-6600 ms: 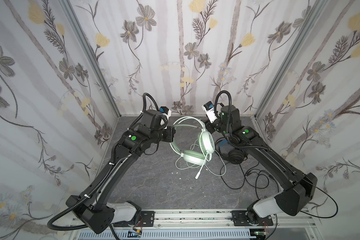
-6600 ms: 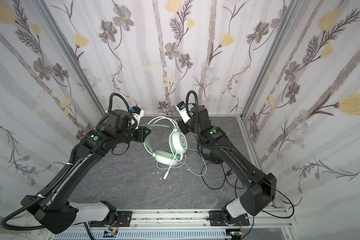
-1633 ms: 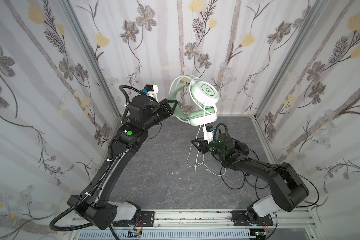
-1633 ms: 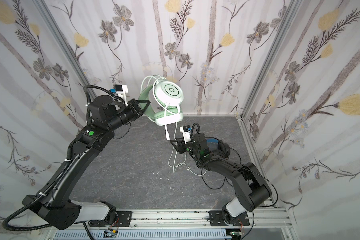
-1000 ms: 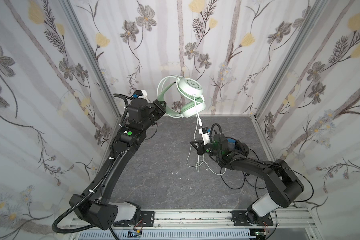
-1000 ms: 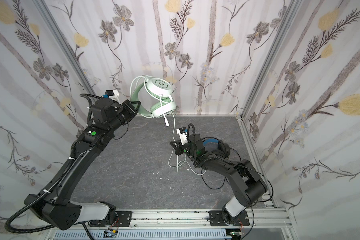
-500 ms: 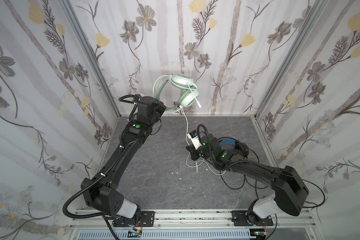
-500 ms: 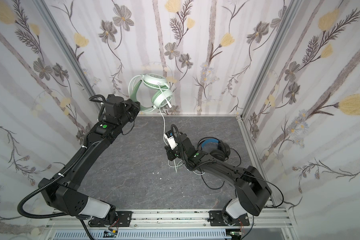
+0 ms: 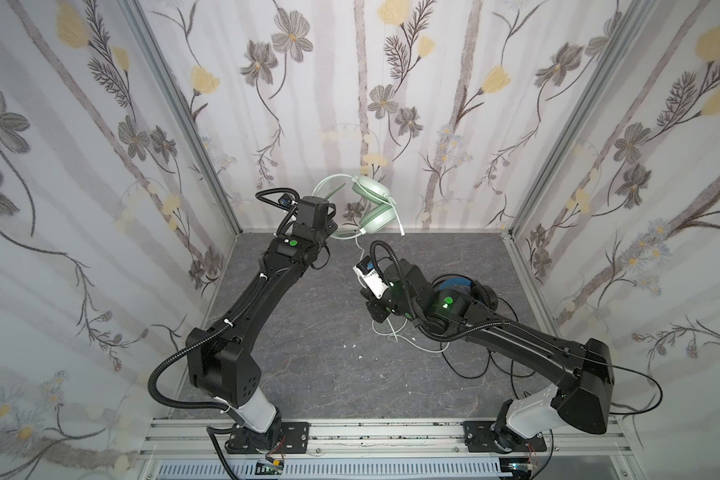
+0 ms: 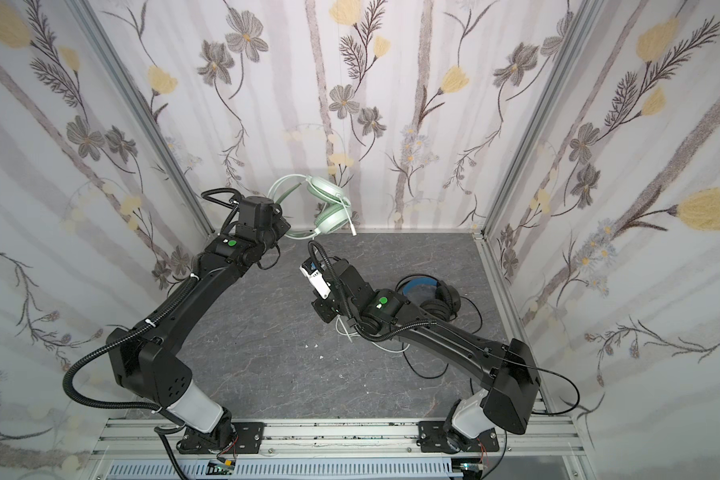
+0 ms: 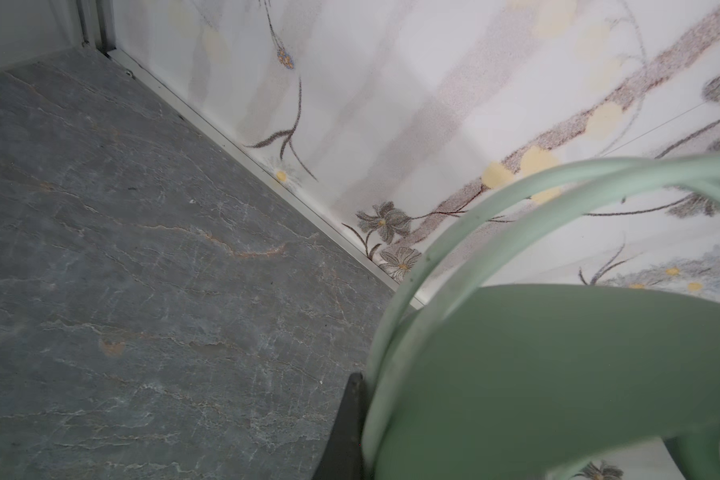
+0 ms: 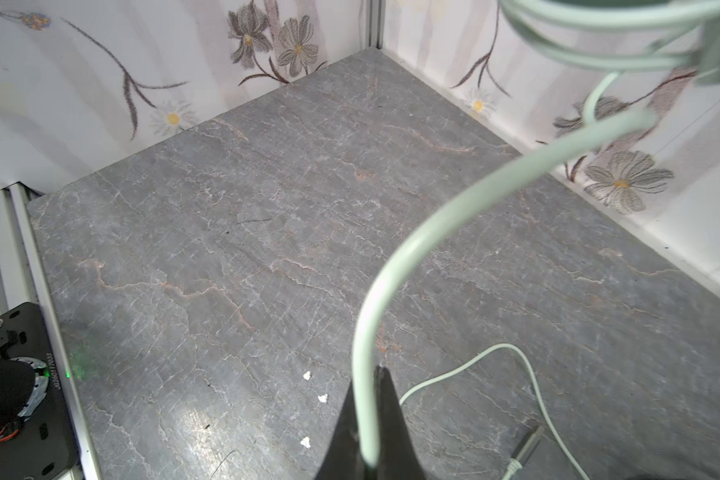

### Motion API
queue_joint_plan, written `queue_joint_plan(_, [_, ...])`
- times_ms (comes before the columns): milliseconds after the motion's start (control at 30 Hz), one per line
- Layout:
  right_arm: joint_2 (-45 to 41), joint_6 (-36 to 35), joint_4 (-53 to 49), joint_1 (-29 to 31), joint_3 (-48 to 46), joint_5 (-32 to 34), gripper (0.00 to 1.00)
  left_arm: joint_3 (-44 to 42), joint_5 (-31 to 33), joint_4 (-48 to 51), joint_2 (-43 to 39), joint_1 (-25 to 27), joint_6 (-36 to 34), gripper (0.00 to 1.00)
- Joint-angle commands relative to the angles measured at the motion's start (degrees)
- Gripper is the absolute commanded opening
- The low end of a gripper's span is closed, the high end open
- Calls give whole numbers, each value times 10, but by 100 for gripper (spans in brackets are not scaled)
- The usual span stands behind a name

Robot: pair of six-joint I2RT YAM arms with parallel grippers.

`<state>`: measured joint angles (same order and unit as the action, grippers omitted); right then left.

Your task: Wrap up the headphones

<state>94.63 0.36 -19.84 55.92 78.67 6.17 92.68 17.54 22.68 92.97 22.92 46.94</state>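
Left tool [image 9: 331,228] clamped on headband of mint headset [image 9: 381,216], which hangs aloft by the far wall, left of centre. Right tool [image 12: 366,436] pinched narrow on whitish cable [image 12: 433,232], well above bench [image 9: 308,353], mid-scene. Black headset [image 9: 485,296] lies on bench at right, its thin black cable [image 9: 474,376] loose nearer

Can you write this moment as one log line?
left tool: shut on mint headset | right tool: shut on whitish cable | black headset: on table

Reaching with left arm [image 9: 262,299] toward upper centre of both top views, left pincer [image 9: 332,225] clamped tight, raised; holding right arm [image 9: 516,338] up, right pincer [image 9: 375,311] pinched closed mid-frame.
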Motion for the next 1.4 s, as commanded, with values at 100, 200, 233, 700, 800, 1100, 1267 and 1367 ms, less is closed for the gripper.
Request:
queue_joint_plan(100, [0,-74,-103,4,81,41,0,-24,47,-9,-23,16,-79,0])
queue_joint_plan(200, [10,-109,-142,5,122,58,0,-38,58,-5,-34,26,-110,0])
queue_joint_plan(233, [14,-122,-155,6,136,67,0,-42,61,-2,-38,29,-121,0])
queue_joint_plan(700, [47,-230,-229,7,233,162,0,-80,60,57,-89,74,-282,0])
queue_joint_plan(800, [45,-248,-227,6,252,161,0,-90,33,66,-100,71,-292,0])
queue_joint_plan(1100, [59,-252,-221,7,317,153,0,-126,-9,65,-112,77,-314,0])
queue_joint_plan(1267, [66,-236,-220,7,313,186,0,-156,-37,64,-144,79,-336,0])
queue_joint_plan(1367, [67,-230,-221,4,306,209,0,-168,-61,71,-163,79,-347,0])
